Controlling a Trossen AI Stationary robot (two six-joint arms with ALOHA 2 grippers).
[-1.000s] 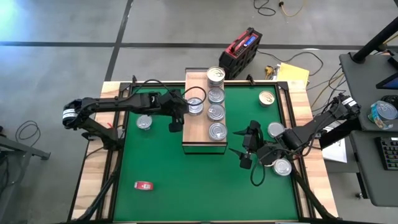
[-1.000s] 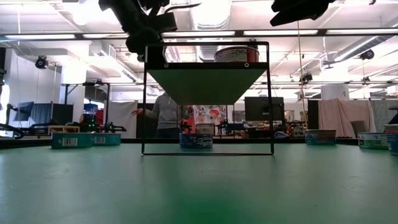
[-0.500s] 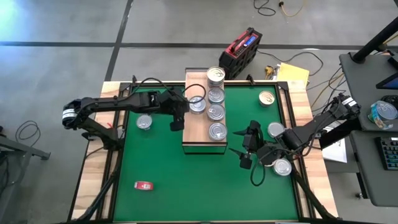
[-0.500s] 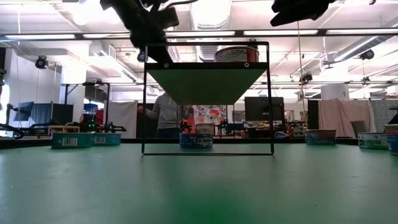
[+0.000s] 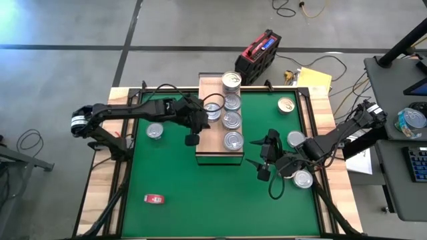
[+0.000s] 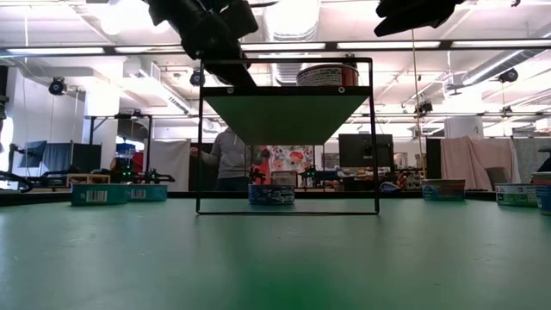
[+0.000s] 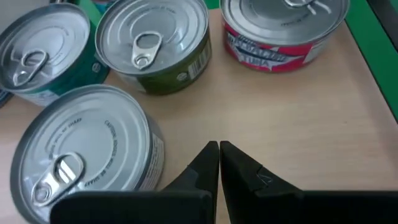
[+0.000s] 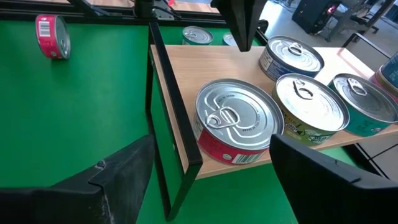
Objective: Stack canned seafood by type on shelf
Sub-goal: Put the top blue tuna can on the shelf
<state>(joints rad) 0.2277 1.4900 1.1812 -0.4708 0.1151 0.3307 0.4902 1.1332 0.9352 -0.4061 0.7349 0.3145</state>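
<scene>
The shelf (image 5: 208,137), a light-wood board in a dark frame, carries a row of silver-lidded cans (image 5: 231,120), a stacked pair at its far end (image 5: 231,80) and one can in its left column (image 5: 213,111). More cans lie on the green mat (image 5: 155,131) (image 5: 295,139) (image 5: 303,179) (image 5: 286,105). My left gripper (image 5: 191,139) is shut. It hovers over the board just beside the left-column can (image 7: 87,149), fingertips (image 7: 217,152) above bare wood. My right gripper (image 8: 211,180) stands open off the shelf's near right corner, facing the red-labelled can (image 8: 239,121).
A small red can lies on its side on the mat at the near left. The mat's wooden border (image 5: 100,173) frames the work area. A red and black case (image 5: 260,52) and yellow papers (image 5: 313,80) lie beyond the far edge.
My left gripper, still shut, has swung its fingertips toward the table's near edge and a little rightward along the shelf's left side, and its wrist has turned.
</scene>
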